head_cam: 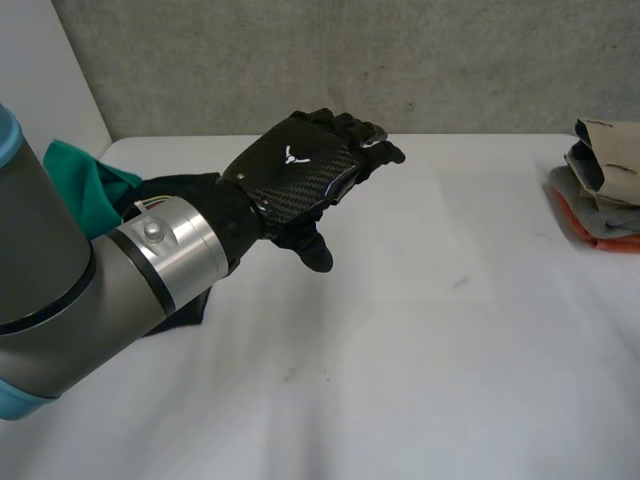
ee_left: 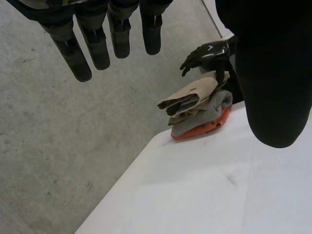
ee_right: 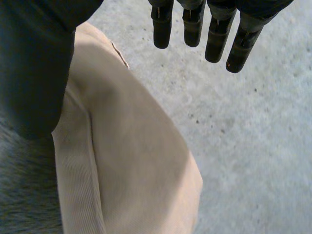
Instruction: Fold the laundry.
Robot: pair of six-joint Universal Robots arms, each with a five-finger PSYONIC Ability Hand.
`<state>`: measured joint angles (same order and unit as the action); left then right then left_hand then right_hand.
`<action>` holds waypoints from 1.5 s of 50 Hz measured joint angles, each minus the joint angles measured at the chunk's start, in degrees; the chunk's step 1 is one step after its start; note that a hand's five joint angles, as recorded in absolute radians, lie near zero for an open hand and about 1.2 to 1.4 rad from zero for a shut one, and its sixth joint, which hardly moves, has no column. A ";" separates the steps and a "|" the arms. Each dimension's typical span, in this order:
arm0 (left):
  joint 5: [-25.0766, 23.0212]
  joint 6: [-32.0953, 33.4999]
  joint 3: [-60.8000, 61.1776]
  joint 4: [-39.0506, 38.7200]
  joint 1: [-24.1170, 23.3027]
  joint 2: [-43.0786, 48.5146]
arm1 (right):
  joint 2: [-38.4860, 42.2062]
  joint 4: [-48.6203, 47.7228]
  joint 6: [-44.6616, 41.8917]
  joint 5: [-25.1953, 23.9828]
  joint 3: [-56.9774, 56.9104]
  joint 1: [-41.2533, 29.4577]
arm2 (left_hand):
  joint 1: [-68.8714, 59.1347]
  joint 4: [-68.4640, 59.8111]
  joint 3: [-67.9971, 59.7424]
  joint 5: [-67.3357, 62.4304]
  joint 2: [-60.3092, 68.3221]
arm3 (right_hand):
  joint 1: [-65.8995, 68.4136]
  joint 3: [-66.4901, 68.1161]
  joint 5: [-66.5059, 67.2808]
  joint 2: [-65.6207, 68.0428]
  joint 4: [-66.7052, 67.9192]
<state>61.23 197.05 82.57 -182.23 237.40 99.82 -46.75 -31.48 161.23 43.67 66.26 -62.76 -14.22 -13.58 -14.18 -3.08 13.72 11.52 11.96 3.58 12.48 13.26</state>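
White table (head_cam: 420, 350) lies under the left hand (head_cam: 300, 170), fingers (ee_left: 117, 39) straight, touching nothing.

Left hand (head_cam: 300, 165) is black with a glossy carbon-weave pattern and a little white logo on the back, on a grey arm (head_cam: 60, 270) with a silver ring and light-blue cap. Table (head_cam: 450, 350) is plain white, wall (head_cam: 400, 60) is speckled grey. The folded clothes are a beige garment (head_cam: 612, 135), a grey one (head_cam: 610, 215) and an orange one (head_cam: 575, 225), plus a teal cloth (head_cam: 85, 180) and a black cloth (head_cam: 185, 305).
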 measured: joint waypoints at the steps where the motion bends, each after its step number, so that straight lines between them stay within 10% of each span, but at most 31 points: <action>1: -0.01 0.00 0.00 0.01 -0.01 0.00 | -1.56 2.83 -0.15 0.59 0.89 0.37 | 0.00 0.00 0.00 0.00 0.00 | 0.00 0.00 0.00 0.00 0.00; 15: -0.06 0.00 -0.10 -0.02 0.06 -0.84 | -14.66 29.12 -10.73 10.42 5.67 12.08 | 0.00 0.00 0.00 -0.01 0.00 | 0.00 0.00 0.00 0.00 0.00; 25: 1.39 -0.79 -0.80 -0.94 0.95 -1.54 | -19.62 17.61 -16.46 27.89 1.77 6.43 | 0.00 0.00 0.00 -0.01 0.00 | 0.00 0.00 0.00 0.00 0.00; 38: 14.12 -1.95 -1.52 -6.27 9.19 -0.72 | -36.12 -5.75 -4.73 17.13 26.85 -18.04 | 0.00 0.00 0.00 0.00 0.00 | -0.01 0.00 0.00 0.00 0.00; 43: 18.00 4.97 -1.29 -7.57 17.65 4.23 | -37.63 -8.12 -5.04 13.76 39.92 -32.11 | 0.00 0.00 0.00 0.00 0.00 | -0.01 0.00 0.00 0.00 0.00; 56: 25.30 31.89 -8.18 -16.31 35.01 25.62 | -28.98 0.39 -15.43 17.05 43.59 -35.99 | -2.35 -2.39 -1.99 -2.81 2.42 | -0.01 0.00 -0.05 0.00 0.00; 59: 26.77 34.43 -9.77 -18.79 35.85 28.89 | -28.37 1.30 -17.01 17.43 43.36 -35.76 | -6.62 -6.34 -5.65 -6.90 6.78 | -0.01 0.00 -0.05 0.00 0.00; 64: 27.29 35.66 -11.78 -21.14 35.34 31.49 | -28.19 2.12 -18.08 17.63 43.22 -35.40 | -51.86 -49.82 -48.68 -49.79 49.51 | -0.01 0.00 -0.05 0.00 0.00; 75: 26.93 27.94 -14.59 -21.13 27.90 26.16 | -28.46 2.16 -17.81 18.00 43.46 -35.09 | -52.34 -54.90 -53.79 -52.81 54.52 | -0.01 0.00 -0.05 0.00 0.02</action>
<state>88.17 224.99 67.99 -203.36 265.30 125.98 -75.22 -29.33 143.42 61.67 109.72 -97.84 -66.57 -68.48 -67.97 -55.89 68.23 11.51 11.96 3.52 12.48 13.28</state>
